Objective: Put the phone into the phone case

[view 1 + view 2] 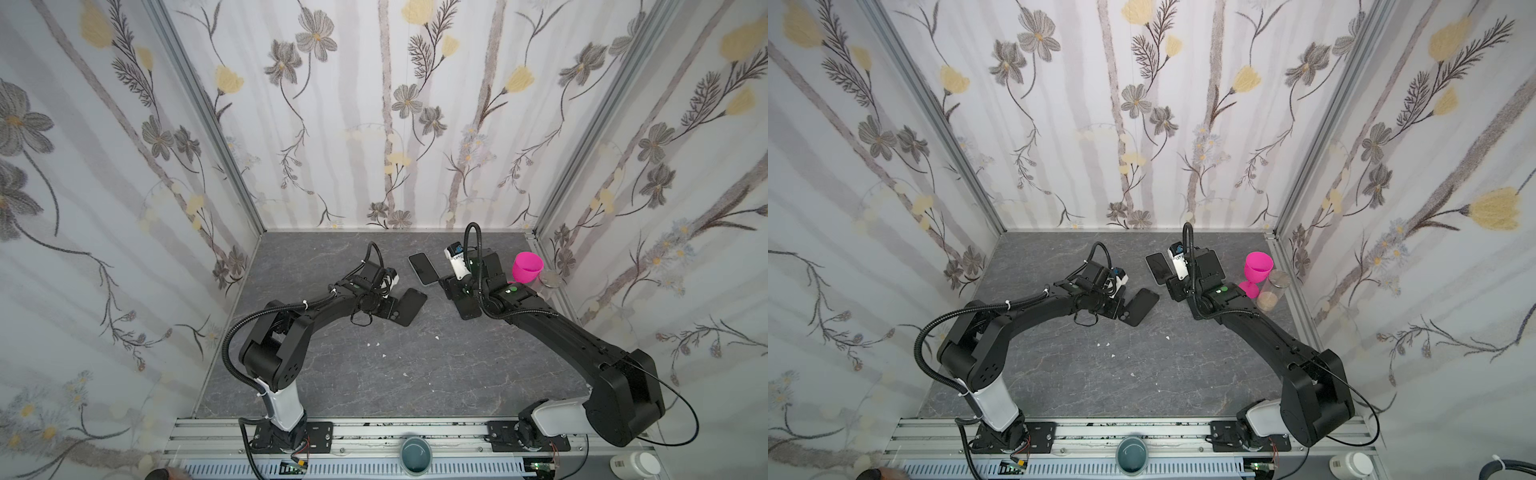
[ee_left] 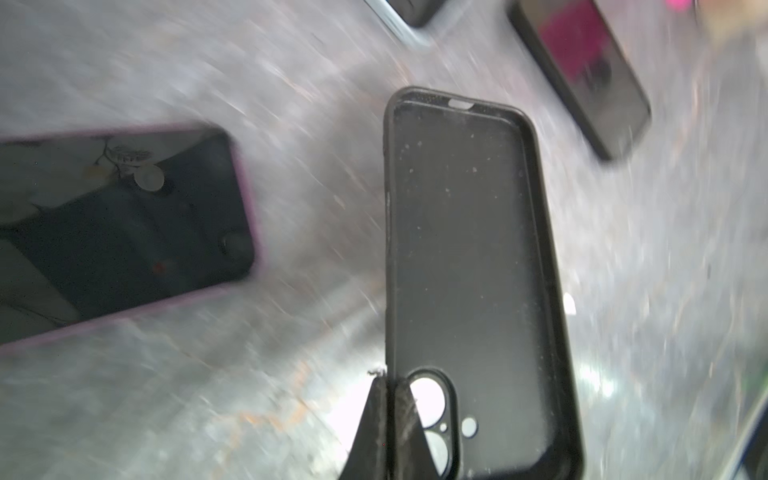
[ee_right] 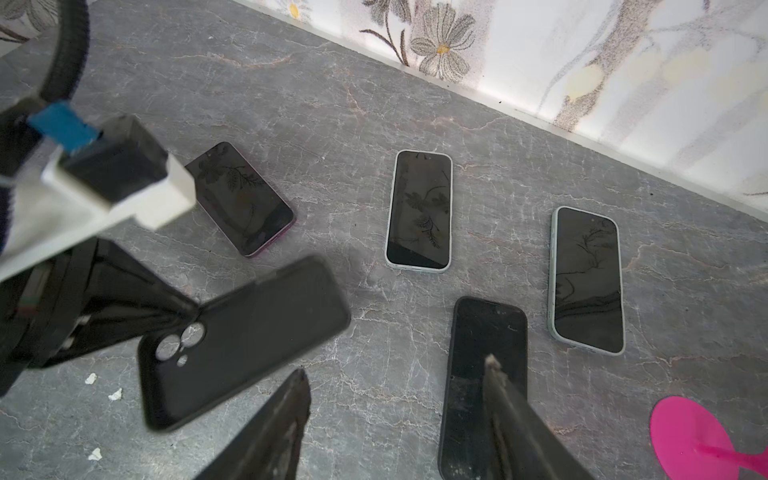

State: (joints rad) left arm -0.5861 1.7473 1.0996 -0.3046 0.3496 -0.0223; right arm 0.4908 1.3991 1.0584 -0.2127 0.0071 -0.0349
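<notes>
My left gripper (image 2: 388, 380) is shut on the side edge of the black phone case (image 2: 469, 270), beside its camera cutout. The case is empty, open side up, and held slightly off the table (image 1: 409, 305) (image 1: 1140, 305) (image 3: 245, 340). Several phones lie face up on the grey table: a purple-edged one (image 3: 245, 199), a pale-edged one (image 3: 419, 212) (image 1: 424, 268), a light blue one (image 3: 588, 280) and a black one (image 3: 482, 332). My right gripper (image 3: 399, 368) stands open above the table, holding nothing, with one finger over the black phone.
A pink goblet (image 1: 527, 268) and a clear jar (image 1: 1273, 291) stand by the right wall, close to my right arm. White crumbs (image 1: 374, 345) dot the table's middle. A teal cup (image 1: 415, 455) sits on the front rail. The back wall is near the phones.
</notes>
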